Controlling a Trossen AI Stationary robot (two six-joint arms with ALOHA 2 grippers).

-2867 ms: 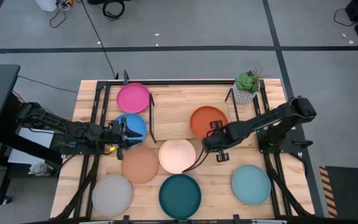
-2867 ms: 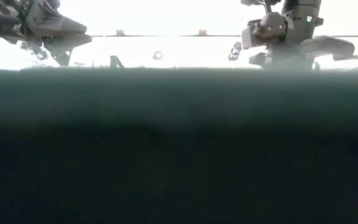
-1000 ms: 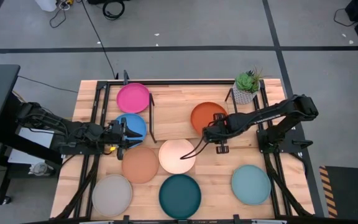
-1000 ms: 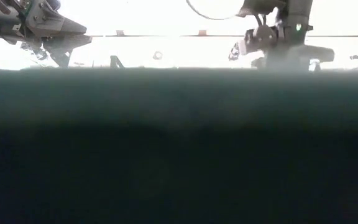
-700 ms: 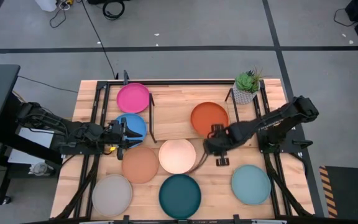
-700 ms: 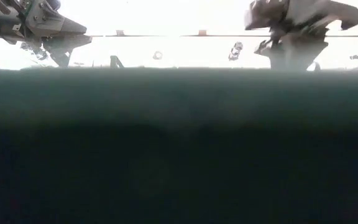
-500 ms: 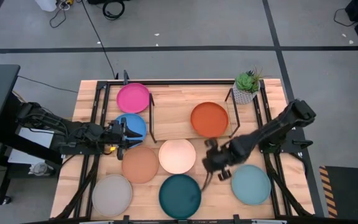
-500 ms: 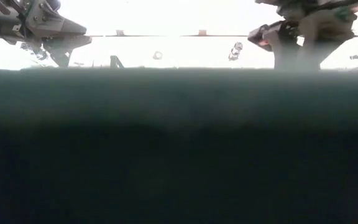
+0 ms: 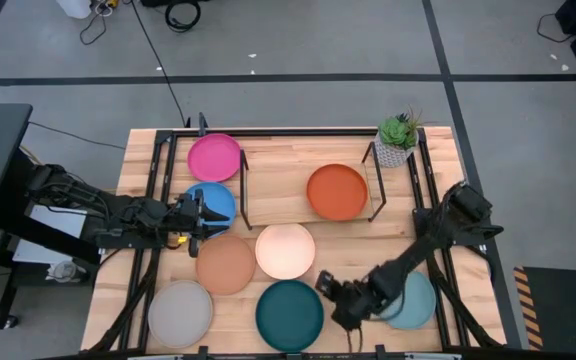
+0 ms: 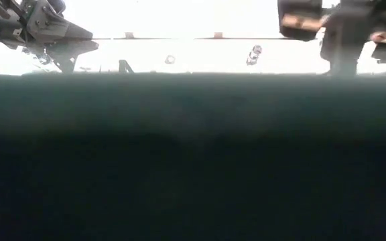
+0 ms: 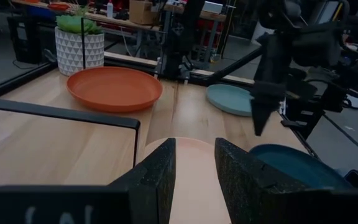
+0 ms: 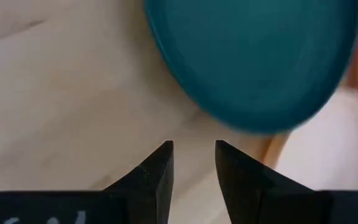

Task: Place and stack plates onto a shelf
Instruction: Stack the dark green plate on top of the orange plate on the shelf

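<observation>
The shelf (image 9: pixel 268 195) of black rods stands at mid-table, with the orange plate (image 9: pixel 337 192) lying flat on its right half. The magenta (image 9: pixel 214 158), blue (image 9: pixel 218 200), tan (image 9: pixel 225 263), cream (image 9: pixel 285 251), grey (image 9: pixel 180 313), dark teal (image 9: pixel 289 315) and pale blue (image 9: pixel 416 300) plates lie flat on the table. My right gripper (image 9: pixel 322 283) hangs open and empty beside the dark teal plate's (image 12: pixel 260 56) right rim, fingers over bare wood. My left gripper (image 9: pixel 196 210) waits open and empty over the blue plate.
A small potted plant (image 9: pixel 398 140) stands at the far right, next to the shelf. The shelf's left half (image 9: pixel 273 180) is bare board. Black frame rails run along the table's left and right sides (image 9: pixel 433 250). The dark teal plate fills most of the low view.
My right gripper has drawn away from the orange plate's near rim and swung toward the table's near edge, passing the cream plate, and now hangs beside the dark teal plate. The orange plate stays on the shelf.
</observation>
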